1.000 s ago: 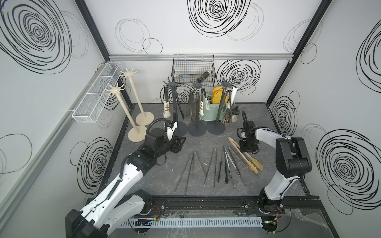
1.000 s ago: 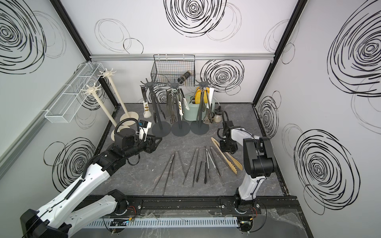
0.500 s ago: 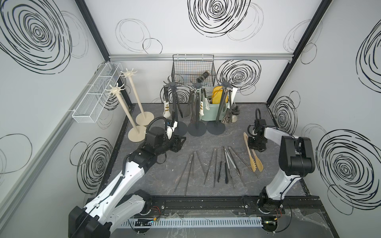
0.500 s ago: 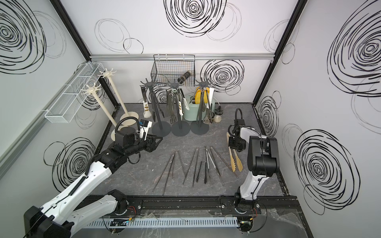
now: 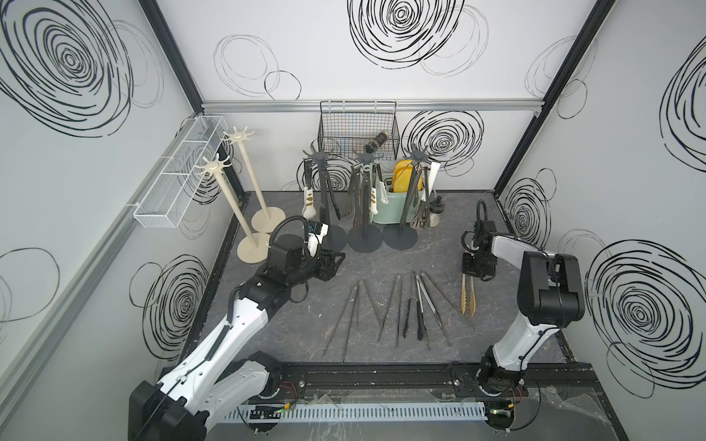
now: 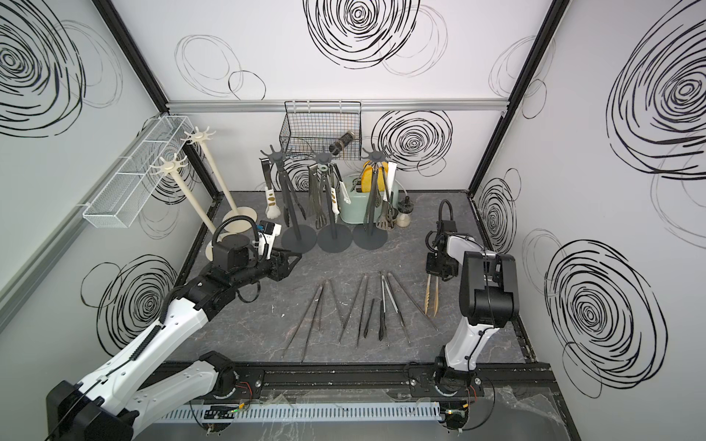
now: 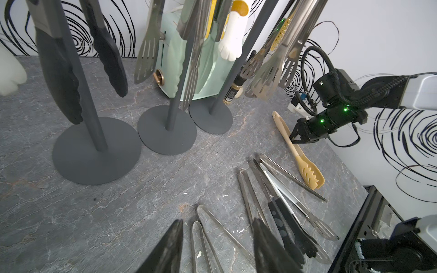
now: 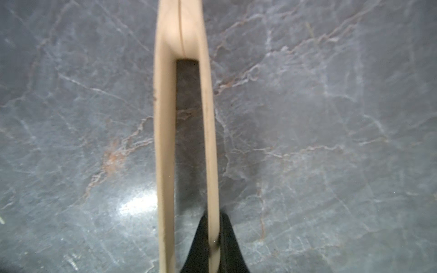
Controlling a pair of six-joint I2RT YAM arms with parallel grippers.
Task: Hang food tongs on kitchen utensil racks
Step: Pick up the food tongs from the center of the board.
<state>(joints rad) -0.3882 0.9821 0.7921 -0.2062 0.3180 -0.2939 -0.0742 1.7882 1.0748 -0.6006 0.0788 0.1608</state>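
On the dark grey marbled table [image 5: 301, 336], boxed in by white walls [image 5: 382, 84] with black swirl drawings and black corner posts:

- Loose tongs [image 5: 401, 305], steel and black-tipped, lie in a rough row front-centre.
- Tan tongs [image 5: 468, 298] lie just to the right of that row, pointing front to back.
- Three dark grey racks [image 5: 365, 242] stand at rear centre with hanging tongs [image 5: 359, 198] on their hooks. Two cream racks [image 5: 253, 248] stand at rear left.
- A mint-green container [image 5: 386, 214] and a small jar [image 5: 435, 214] sit behind the grey racks.
- A black wire basket [image 5: 357, 130] is on the back wall and a white mesh basket [image 5: 179, 179] on the left wall.

Grippers:
- The right gripper [image 5: 473, 273] is down at the handle end of the tan tongs. Both top views hide the contact.
- The right wrist view settles it: the right gripper [image 8: 214, 236] is pinched tight on one arm only of the tan tongs [image 8: 163, 141], and the other arm is free.
- The left wrist view shows that gripper [image 7: 294, 137] from the side and the slotted tan head [image 7: 309, 179] down on the table. Can't tell if the handle end is lifted.
- The left gripper [image 5: 336, 261] hovers near the base of the leftmost grey rack.
- In its own wrist view the left gripper [image 7: 217, 221] is about half open with nothing in it, above the loose tongs [image 7: 260, 201].
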